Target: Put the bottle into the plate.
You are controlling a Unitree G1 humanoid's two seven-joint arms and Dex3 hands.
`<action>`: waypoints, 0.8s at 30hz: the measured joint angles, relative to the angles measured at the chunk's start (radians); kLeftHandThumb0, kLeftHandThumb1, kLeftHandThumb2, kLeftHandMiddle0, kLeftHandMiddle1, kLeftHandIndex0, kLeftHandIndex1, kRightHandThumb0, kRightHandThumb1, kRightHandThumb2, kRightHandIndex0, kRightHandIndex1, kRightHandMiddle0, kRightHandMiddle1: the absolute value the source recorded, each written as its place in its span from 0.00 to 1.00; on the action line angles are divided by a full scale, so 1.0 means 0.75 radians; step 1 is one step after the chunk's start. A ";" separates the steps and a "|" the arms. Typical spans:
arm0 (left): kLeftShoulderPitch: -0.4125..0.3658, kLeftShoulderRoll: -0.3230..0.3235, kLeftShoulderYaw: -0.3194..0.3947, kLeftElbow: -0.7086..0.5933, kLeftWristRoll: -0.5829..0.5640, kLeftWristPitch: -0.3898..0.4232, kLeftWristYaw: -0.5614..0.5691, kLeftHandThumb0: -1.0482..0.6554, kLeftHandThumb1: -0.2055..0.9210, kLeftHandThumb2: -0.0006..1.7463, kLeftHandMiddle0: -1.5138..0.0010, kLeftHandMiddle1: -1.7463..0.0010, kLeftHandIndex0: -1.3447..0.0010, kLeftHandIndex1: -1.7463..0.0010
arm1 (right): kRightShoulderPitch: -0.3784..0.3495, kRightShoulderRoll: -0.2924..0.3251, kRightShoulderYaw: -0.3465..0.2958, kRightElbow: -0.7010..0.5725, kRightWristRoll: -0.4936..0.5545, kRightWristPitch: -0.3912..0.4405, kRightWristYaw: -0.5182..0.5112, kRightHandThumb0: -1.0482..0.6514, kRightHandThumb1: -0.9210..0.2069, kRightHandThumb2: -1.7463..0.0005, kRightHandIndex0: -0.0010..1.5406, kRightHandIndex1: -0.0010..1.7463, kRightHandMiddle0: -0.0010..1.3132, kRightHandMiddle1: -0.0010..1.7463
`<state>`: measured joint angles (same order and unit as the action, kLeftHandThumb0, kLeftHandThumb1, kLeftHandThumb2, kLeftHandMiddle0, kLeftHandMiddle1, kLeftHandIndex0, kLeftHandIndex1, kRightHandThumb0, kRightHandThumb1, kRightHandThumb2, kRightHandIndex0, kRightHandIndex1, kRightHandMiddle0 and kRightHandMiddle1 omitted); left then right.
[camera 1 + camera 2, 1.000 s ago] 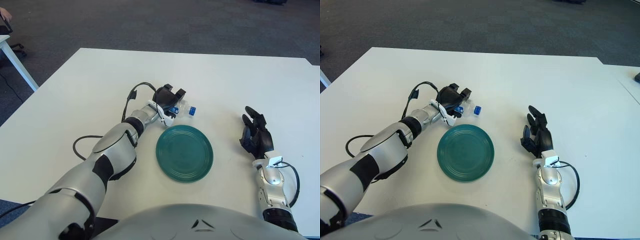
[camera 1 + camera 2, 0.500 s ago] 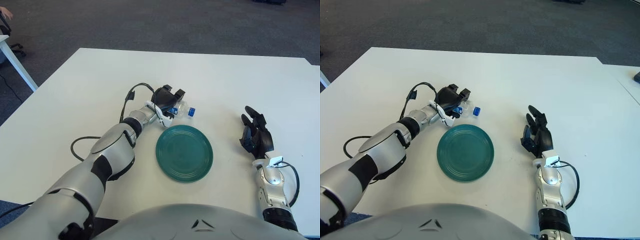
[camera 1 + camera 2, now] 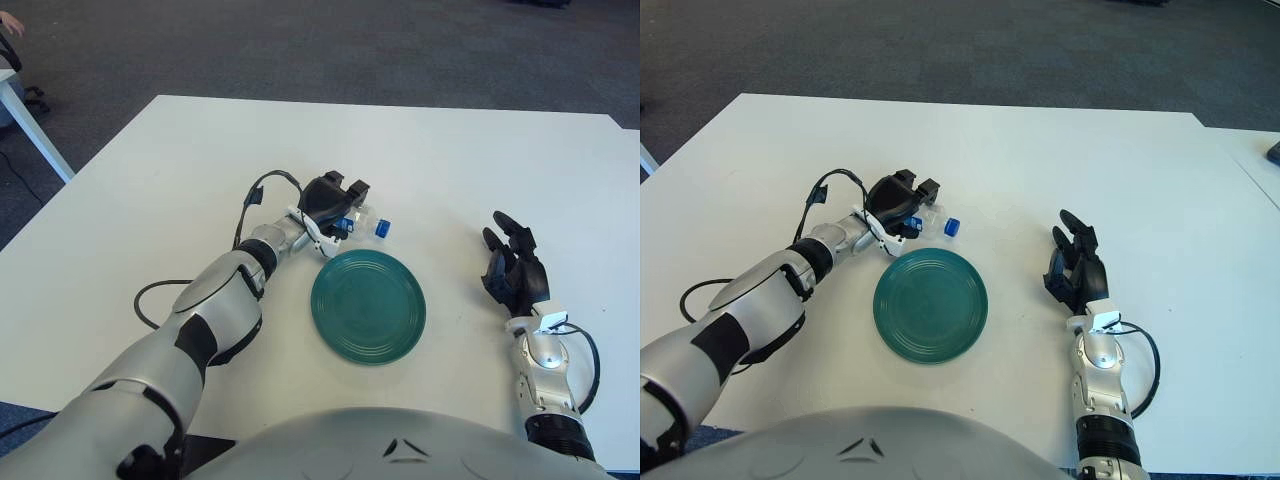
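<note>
Large white rectangular table (image 3: 200,170): carries every item; dark carpet shows beyond its far edge.

Left arm, silver and black with a looped black cable: reaches from the near-left corner toward the middle of the table. Across the last second the forearm has drawn slightly left and toward the near edge, and the cable loop has shifted with it.

Round dark-green ridged plate (image 3: 368,306): lies flat, nearer the near edge than the far one, roughly central. Nothing lies in it; position unchanged.

Right hand (image 3: 515,277): black, fingers extended and loosely spread, holding nothing; shows beside the plate on its right, toward the right edge. Idle, barely moved.

Left hand (image 3: 333,201): black three-finger hand, just beyond the plate's far-left rim. Fingers are curled over the bottle's body in a grasp; how firm the grip is cannot be told.

Small clear plastic bottle with a blue cap (image 3: 940,222): lying on its side, body mostly hidden under the left hand, blue cap pointing right and free of the fingers. It sits just past the plate's far rim, not over it. It has crept slightly left with the hand.

Assessment: the change is small, a settling of the grasp. Lift and carry to the plate appear not yet done.
</note>
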<state>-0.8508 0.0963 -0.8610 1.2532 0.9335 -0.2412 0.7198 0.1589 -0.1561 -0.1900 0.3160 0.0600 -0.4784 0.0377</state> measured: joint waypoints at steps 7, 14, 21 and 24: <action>0.066 0.014 0.040 -0.150 -0.005 -0.002 0.024 0.34 0.47 0.74 0.24 0.00 0.55 0.00 | -0.006 0.002 0.001 0.000 0.000 0.020 -0.011 0.16 0.00 0.49 0.23 0.01 0.00 0.36; 0.119 0.025 0.098 -0.301 -0.024 0.018 0.026 0.34 0.46 0.75 0.25 0.00 0.55 0.00 | -0.015 0.009 0.000 0.004 0.001 0.029 -0.016 0.17 0.00 0.49 0.23 0.01 0.00 0.35; 0.185 0.047 0.111 -0.471 0.003 0.110 0.030 0.33 0.41 0.79 0.25 0.00 0.51 0.00 | -0.041 0.009 0.000 0.033 -0.001 0.031 -0.029 0.17 0.00 0.48 0.22 0.00 0.00 0.34; 0.242 0.075 0.126 -0.608 0.012 0.138 -0.002 0.32 0.40 0.80 0.25 0.00 0.51 0.00 | -0.063 0.008 0.000 0.052 -0.001 0.028 -0.034 0.17 0.00 0.48 0.23 0.00 0.01 0.35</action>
<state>-0.6692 0.1524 -0.7668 0.7972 0.9427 -0.1374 0.7186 0.1114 -0.1499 -0.1904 0.3550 0.0592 -0.4577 0.0125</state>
